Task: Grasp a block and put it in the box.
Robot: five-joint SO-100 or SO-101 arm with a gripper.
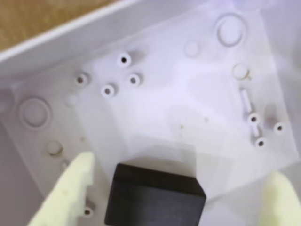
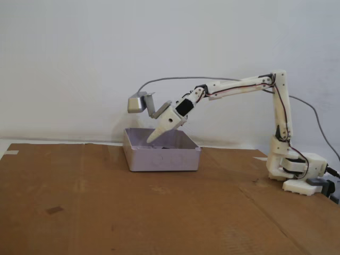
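The wrist view looks down into the pale lilac box (image 1: 188,94), whose floor has moulded rings and small screw posts. At the bottom edge of that view a matte black block (image 1: 155,197) lies on the box floor. My gripper (image 1: 181,167) is open, its cream fingers (image 1: 70,188) spread wide either side of the block. The left finger is close beside it and the right one well apart from it. In the fixed view the gripper (image 2: 152,140) points down into the box (image 2: 162,159) over its far wall. The box's front wall hides the block there.
The box stands on brown cardboard (image 2: 106,207) in front of a white wall. The arm's base (image 2: 295,172) is at the right of the fixed view. A grey camera housing (image 2: 138,102) with a cable rides above the gripper.
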